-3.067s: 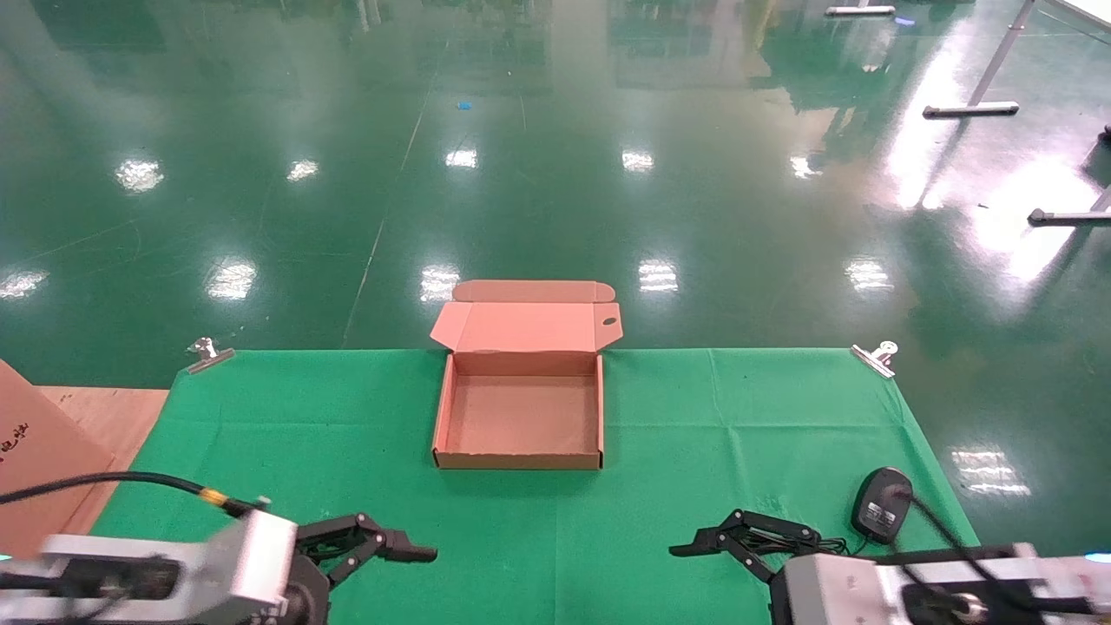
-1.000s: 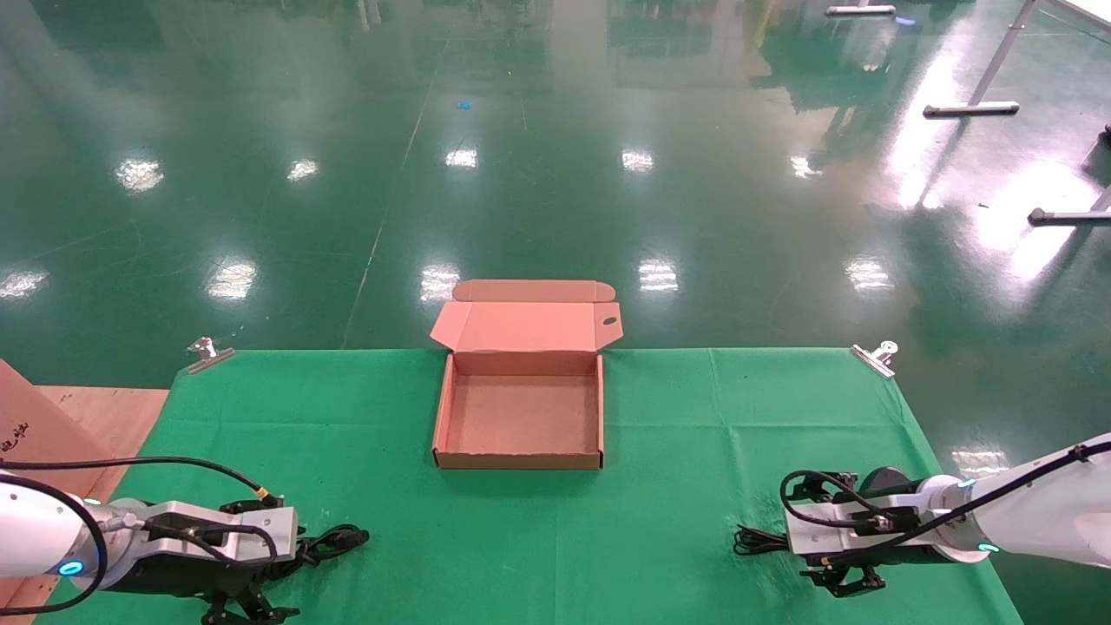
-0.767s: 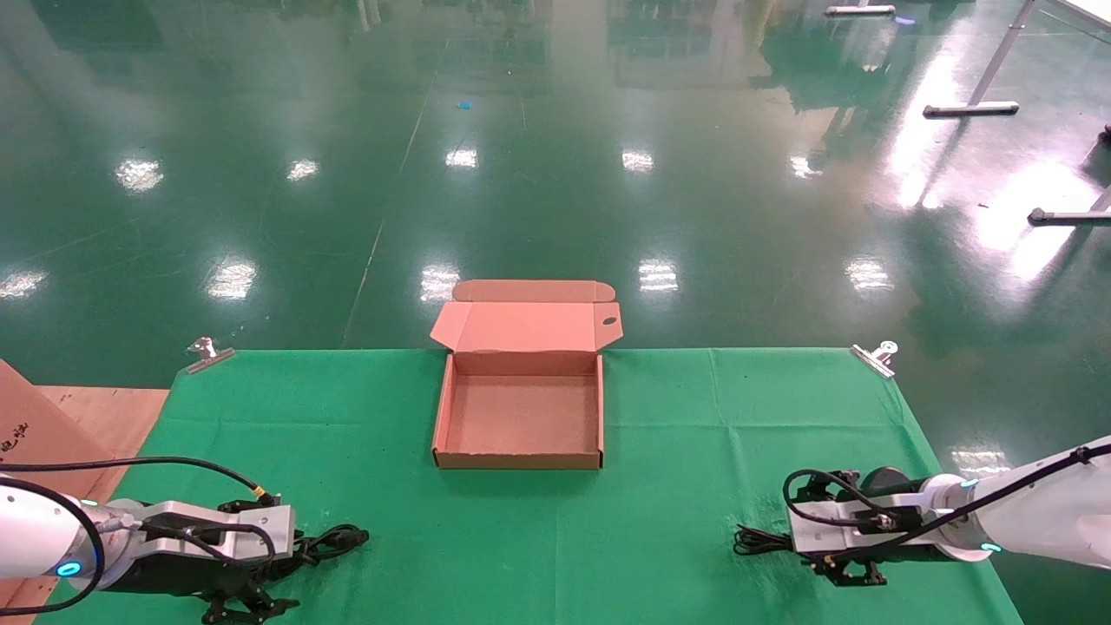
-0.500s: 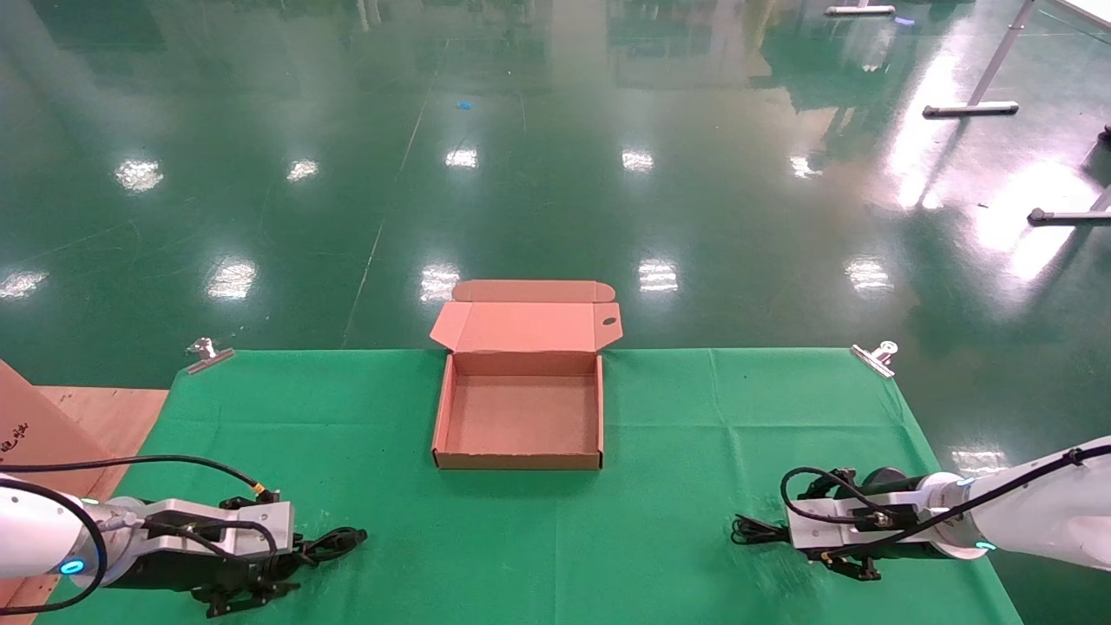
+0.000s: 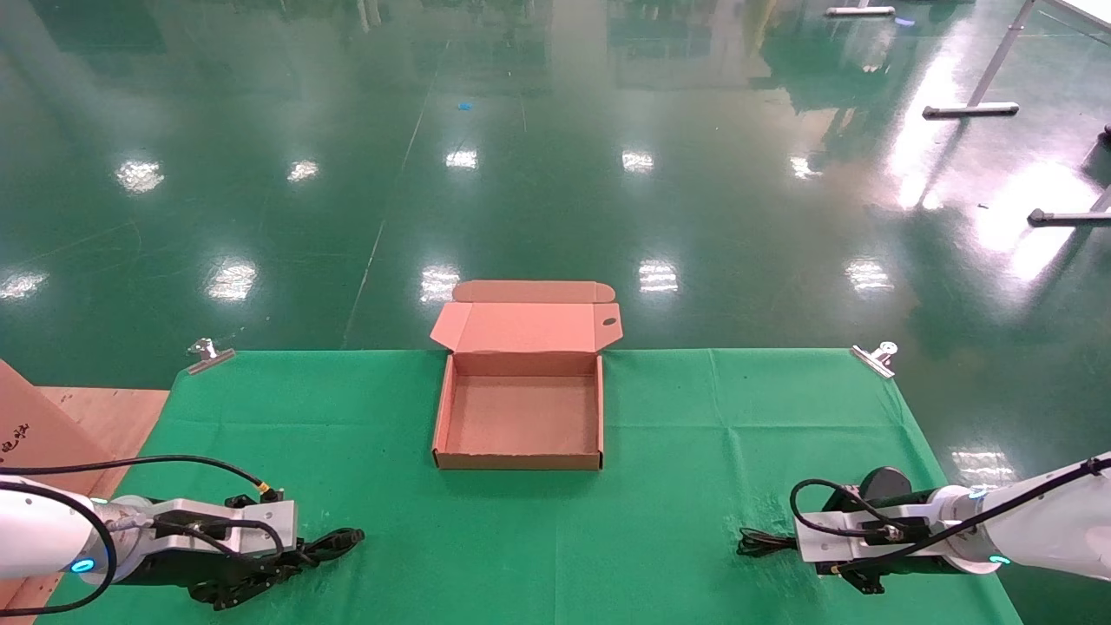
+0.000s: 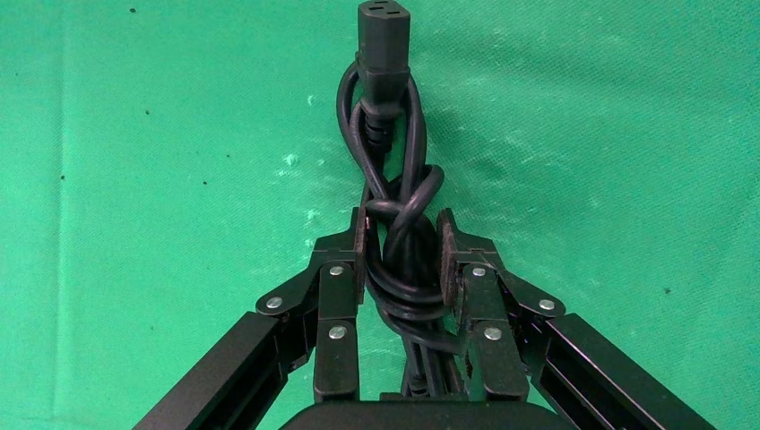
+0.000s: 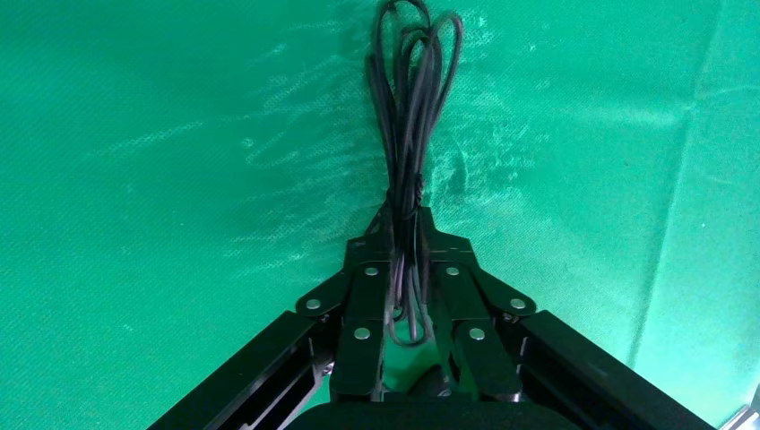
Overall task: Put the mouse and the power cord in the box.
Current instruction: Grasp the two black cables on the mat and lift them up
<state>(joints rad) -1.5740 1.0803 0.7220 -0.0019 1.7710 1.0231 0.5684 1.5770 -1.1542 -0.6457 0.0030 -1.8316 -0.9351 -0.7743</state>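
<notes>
The open tan-pink box [image 5: 519, 460] sits empty at the middle of the green cloth, its lid [image 5: 529, 328] folded back. At the near left, my left gripper [image 5: 291, 560] [image 6: 402, 255] is shut on the power cord [image 6: 394, 161]. The thick coils are pinched between its pads [image 6: 446, 255], and the plug [image 6: 384, 22] sticks out ahead [image 5: 340, 540]. At the near right, my right gripper [image 5: 803, 549] [image 7: 408, 235] is shut on the mouse's thin bundled wire [image 7: 412, 98] [image 5: 759, 542]. The black mouse [image 5: 881, 482] lies just behind that wrist, partly hidden.
Metal clips [image 5: 208, 353] [image 5: 877, 357] pin the cloth's far corners. A brown carton [image 5: 35, 434] stands on a wooden surface beyond the cloth's left edge. The cloth's right edge runs close to my right arm.
Both grippers' fingers have closed, the left on the power cord and the right on the mouse's wire. The right wrist has shifted slightly right, uncovering more of the mouse.
</notes>
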